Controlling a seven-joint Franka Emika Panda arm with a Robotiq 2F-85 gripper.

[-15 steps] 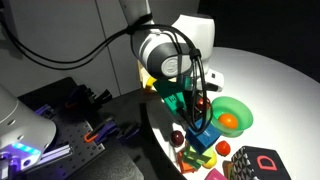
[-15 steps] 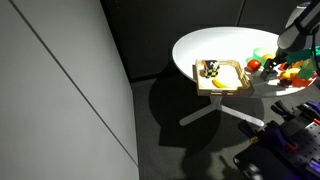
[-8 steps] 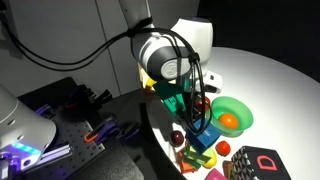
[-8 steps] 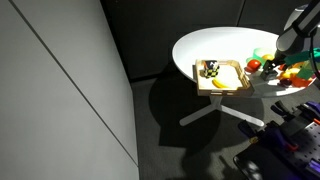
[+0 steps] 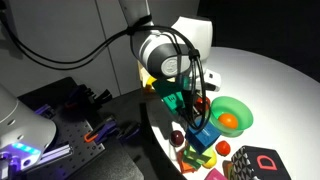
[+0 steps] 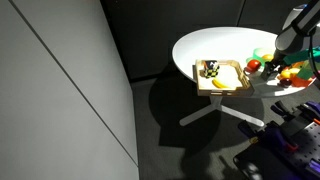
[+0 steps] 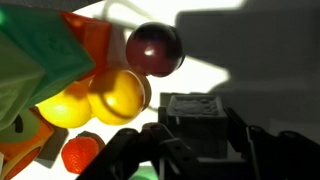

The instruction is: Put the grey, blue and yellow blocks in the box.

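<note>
In the wrist view a dark grey block [image 7: 195, 112] stands on the white table between my gripper's [image 7: 203, 133] two fingers, which press against its left and right sides. In an exterior view the gripper [image 5: 195, 108] reaches down into a cluster of toys at the table's near edge. A blue block [image 5: 206, 134] lies just below it, with yellowish blocks [image 5: 199, 158] further down. The wooden box [image 6: 222, 77] sits at the table's edge, well apart from the gripper [image 6: 283, 46], and has a few small items in it.
Around the grey block sit a dark red ball [image 7: 153, 48], two yellow-orange round fruits [image 7: 115, 95], a green shape [image 7: 30, 60] and a red piece [image 7: 75, 152]. A green bowl [image 5: 232, 103] with an orange ball stands beside the gripper. A dark panel [image 5: 255, 163] lies at the edge.
The arm has barely moved in either exterior view. No visible shift of the toys or the box.
</note>
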